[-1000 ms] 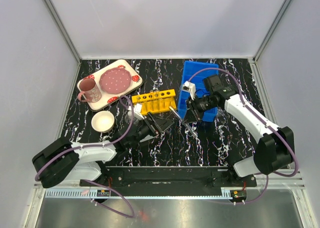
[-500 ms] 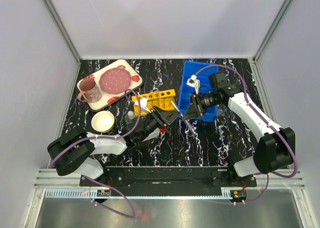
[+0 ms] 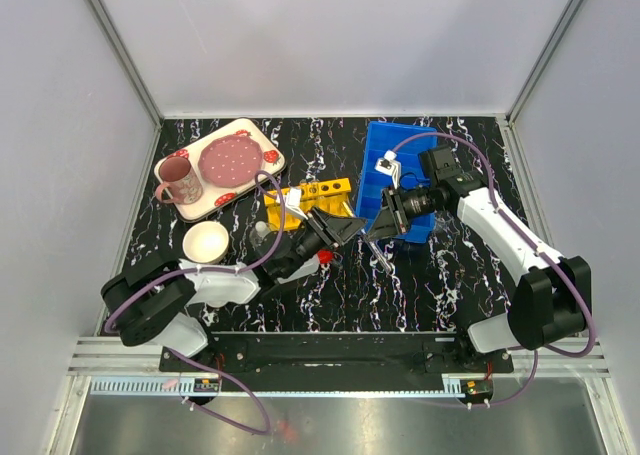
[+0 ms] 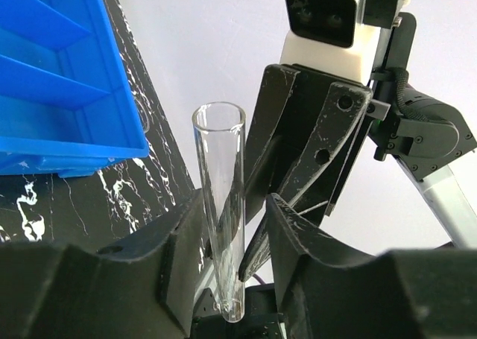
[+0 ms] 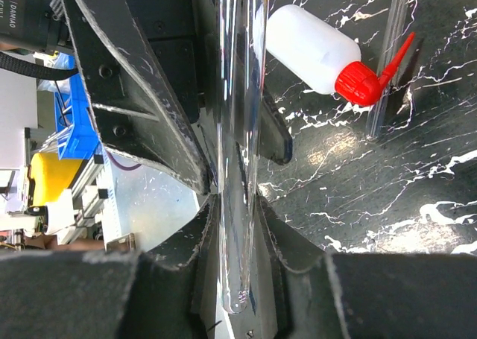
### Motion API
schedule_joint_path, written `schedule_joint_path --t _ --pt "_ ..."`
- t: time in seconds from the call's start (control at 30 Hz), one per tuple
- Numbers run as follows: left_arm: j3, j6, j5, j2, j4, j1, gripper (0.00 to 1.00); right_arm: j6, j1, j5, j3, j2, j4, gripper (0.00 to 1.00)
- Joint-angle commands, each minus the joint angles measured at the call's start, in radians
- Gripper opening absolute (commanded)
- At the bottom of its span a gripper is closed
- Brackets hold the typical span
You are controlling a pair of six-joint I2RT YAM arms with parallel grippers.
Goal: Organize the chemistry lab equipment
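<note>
A clear test tube (image 5: 240, 130) sits between the fingers of my right gripper (image 5: 237, 201), which is shut on its lower end. The same tube (image 4: 221, 205) stands between the jaws of my left gripper (image 4: 232, 205). It leans on the left finger, and a gap shows at the right finger. The two grippers meet nose to nose above the table, left (image 3: 350, 226) and right (image 3: 374, 224). Another test tube (image 5: 387, 63) lies on the table beside the red-capped squeeze bottle (image 5: 317, 52). The yellow rack (image 3: 310, 200) stands just behind my left gripper.
A blue bin (image 3: 395, 160) sits at the back right, under my right arm. The strawberry tray (image 3: 262, 140) with a plate and a pink mug (image 3: 180, 180) is at the back left. A white bowl (image 3: 207, 242) lies behind my left arm.
My left arm has swung right and up to the tube held by my right gripper, and its jaws have narrowed around the tube. The right gripper has kept its hold.
</note>
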Motion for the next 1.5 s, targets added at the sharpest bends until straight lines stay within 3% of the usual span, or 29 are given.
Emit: schedule_joint_path --t 0.0,0.23,0.53,0.6,0.83,1.0,1.33,1.47 --pt "0.04 0.014 0.042 0.023 0.146 -0.004 0.39 0.018 -0.005 -0.046 0.006 -0.033 0.04 0.2" --pt "0.03 0.036 0.064 -0.004 0.129 -0.001 0.26 -0.012 -0.005 -0.025 -0.006 -0.05 0.024 0.24" --pt "-0.05 0.099 0.238 -0.2 -0.058 0.049 0.24 -0.308 -0.005 0.101 0.029 -0.141 -0.196 0.68" --pt "-0.049 0.138 0.301 -0.25 -0.141 0.049 0.24 -0.348 -0.005 0.099 0.075 -0.147 -0.26 0.7" --pt "0.068 0.269 0.502 -0.308 -0.428 0.051 0.23 -0.305 -0.01 -0.011 0.224 -0.089 -0.302 0.74" --pt "0.138 0.343 0.559 -0.303 -0.565 0.049 0.23 -0.183 -0.023 -0.129 0.235 -0.032 -0.245 0.86" --pt "0.235 0.329 0.552 -0.176 -0.537 0.016 0.23 0.074 -0.023 -0.261 0.138 -0.016 -0.052 0.85" --pt "0.252 0.307 0.536 -0.144 -0.526 0.011 0.23 0.126 -0.023 -0.261 0.084 -0.038 -0.001 0.77"
